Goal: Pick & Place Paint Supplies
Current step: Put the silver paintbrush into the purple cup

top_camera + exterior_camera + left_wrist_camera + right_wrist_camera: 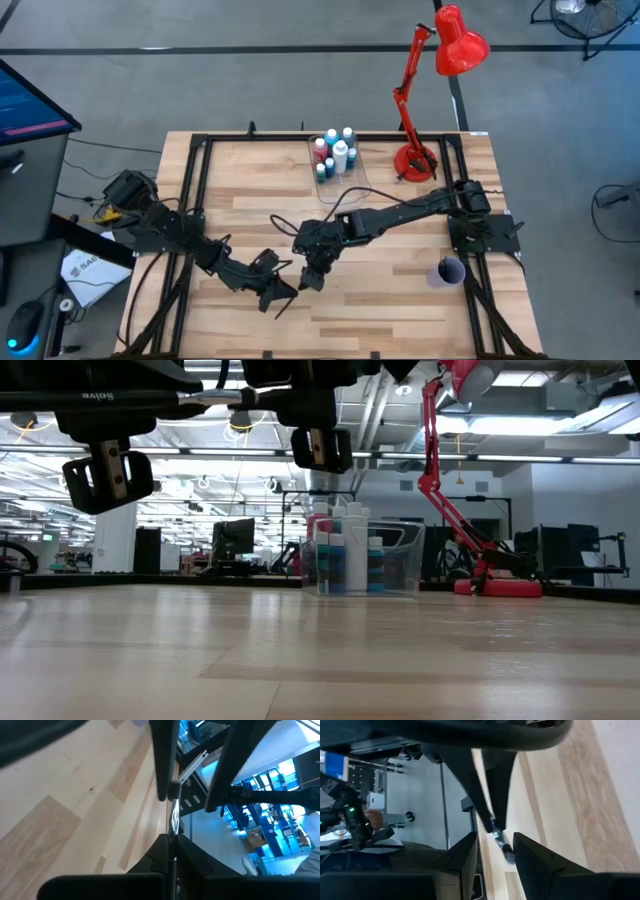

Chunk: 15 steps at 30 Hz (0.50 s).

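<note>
My left gripper (171,857) is shut on a thin dark paintbrush (175,817) with a silver ferrule, near the table's front centre (280,292). The brush sticks out past its fingertips. My right gripper (496,855) hangs just to the right (312,280), facing it, and is open. Its two fingers stand on either side of the brush's ferrule and tip (501,840) with a gap on each side. Both grippers hang above the tabletop. Several paint bottles (335,152) stand upright in a clear box (352,172) at the far centre. My left gripper pinches the brush's shaft (173,839) between its two fingers, just behind the silver ferrule. The brush runs on along the fingers' line toward my right gripper. It is lifted clear of the table.
A red desk lamp stands with its base (414,162) at the far right, beside the clear box (400,560). A small purple cup (447,271) stands near the right front. Black frame rails (190,200) run along the table's left and right sides. Bare wood lies below the grippers.
</note>
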Available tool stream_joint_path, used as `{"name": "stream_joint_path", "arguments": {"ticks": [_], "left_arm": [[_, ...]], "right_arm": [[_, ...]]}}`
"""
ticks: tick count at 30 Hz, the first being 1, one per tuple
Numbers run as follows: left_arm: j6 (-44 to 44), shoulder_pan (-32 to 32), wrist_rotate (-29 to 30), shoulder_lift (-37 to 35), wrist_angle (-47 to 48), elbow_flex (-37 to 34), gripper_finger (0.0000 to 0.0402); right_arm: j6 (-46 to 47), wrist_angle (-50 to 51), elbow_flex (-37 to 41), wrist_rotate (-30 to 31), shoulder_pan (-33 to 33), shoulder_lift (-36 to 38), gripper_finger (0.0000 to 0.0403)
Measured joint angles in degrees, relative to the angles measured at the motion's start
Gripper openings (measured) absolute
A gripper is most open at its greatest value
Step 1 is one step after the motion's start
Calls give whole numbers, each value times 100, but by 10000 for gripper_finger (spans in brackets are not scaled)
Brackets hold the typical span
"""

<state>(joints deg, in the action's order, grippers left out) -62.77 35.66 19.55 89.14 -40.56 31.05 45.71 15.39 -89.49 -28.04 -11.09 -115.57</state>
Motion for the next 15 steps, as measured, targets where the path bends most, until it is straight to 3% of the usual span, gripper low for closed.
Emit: {"name": "stream_joint_path", "arguments": {"ticks": [15], "left_arm": [[242, -111, 125, 0, -382, 0, 7]], "right_arm": [[-17, -132, 0, -325, -20, 0, 120]]}}
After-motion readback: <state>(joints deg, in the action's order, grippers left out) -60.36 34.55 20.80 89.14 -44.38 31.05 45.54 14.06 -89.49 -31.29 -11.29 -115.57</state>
